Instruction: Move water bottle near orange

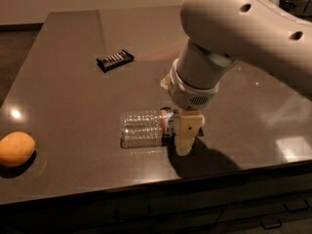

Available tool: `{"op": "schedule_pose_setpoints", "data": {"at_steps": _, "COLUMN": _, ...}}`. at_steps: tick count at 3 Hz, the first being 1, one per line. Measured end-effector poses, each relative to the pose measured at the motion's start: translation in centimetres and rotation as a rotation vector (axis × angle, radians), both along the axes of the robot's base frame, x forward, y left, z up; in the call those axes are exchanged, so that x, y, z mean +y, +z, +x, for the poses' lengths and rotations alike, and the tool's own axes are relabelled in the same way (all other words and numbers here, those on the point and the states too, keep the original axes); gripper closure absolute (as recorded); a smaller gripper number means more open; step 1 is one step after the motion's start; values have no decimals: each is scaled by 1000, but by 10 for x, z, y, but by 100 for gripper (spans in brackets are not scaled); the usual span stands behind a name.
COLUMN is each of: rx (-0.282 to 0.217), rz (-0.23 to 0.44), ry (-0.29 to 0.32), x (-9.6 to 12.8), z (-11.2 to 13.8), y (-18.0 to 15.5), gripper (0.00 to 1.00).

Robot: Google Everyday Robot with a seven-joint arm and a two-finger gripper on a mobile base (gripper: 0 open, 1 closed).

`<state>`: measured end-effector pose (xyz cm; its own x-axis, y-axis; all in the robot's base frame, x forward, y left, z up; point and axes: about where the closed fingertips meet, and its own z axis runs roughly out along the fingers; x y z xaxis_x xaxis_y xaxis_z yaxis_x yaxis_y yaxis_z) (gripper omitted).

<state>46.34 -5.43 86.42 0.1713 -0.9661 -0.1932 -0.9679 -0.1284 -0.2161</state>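
The water bottle (141, 129) lies on its side on the dark table (73, 101), its clear ribbed body pointing left and its label band to the right. My gripper (184, 143) hangs from the big white arm right at the bottle's label end and covers the cap. The orange (16, 149) sits at the front left corner of the table, far to the left of the bottle.
A black rectangular packet (115, 60) lies behind and to the left of the bottle. The table's front edge (146, 186) runs just in front of the bottle and gripper. The arm's body hides the right rear of the table.
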Motion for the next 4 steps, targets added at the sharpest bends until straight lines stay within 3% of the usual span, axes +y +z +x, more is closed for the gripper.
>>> {"op": "schedule_pose_setpoints", "data": {"at_steps": 1, "rx": 4, "rz": -22, "ry": 5, "x": 3, "z": 4, "y": -8, "gripper": 17}}
{"op": "schedule_pose_setpoints", "data": {"at_steps": 3, "rx": 74, "rz": -50, "ry": -18, "x": 18, "z": 7, "y": 5, "gripper": 64}}
{"op": "schedule_pose_setpoints", "data": {"at_steps": 4, "rx": 90, "rz": -30, "ry": 18, "x": 44, "z": -4, "y": 23, "gripper": 87}}
